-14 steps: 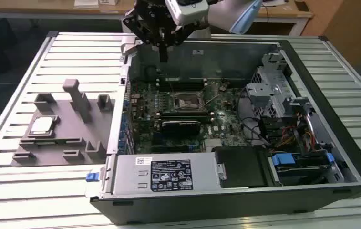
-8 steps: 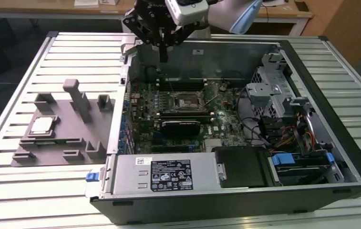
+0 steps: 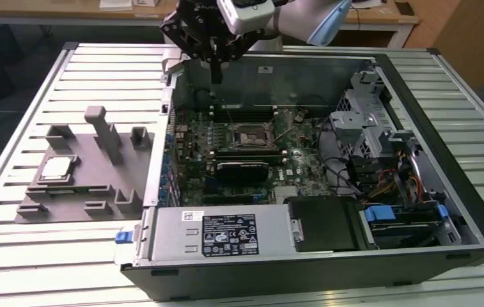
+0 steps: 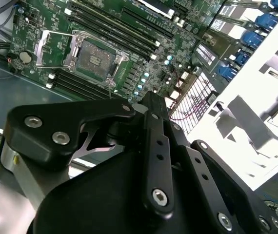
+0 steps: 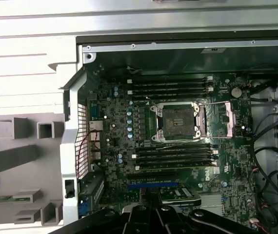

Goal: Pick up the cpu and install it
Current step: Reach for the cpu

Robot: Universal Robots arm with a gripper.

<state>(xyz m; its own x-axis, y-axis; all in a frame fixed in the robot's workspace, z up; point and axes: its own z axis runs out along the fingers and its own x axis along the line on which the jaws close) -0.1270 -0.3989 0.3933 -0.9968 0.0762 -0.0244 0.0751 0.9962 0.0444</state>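
cpu (image 3: 57,167) sits flat on the grey fixture (image 3: 54,214) at the exterior view's left, outside the open PC case (image 3: 310,77) and well apart from the gripper (image 3: 216,79), which hangs with fingers together and empty over the case's far wall, CPU socket (image 5: 178,122) open below.

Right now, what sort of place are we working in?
Probably a lab or workshop bench for computer assembly: an open desktop case lies on a slatted metal table, a grey fixture beside it holds the cpu, and wooden desks stand behind.
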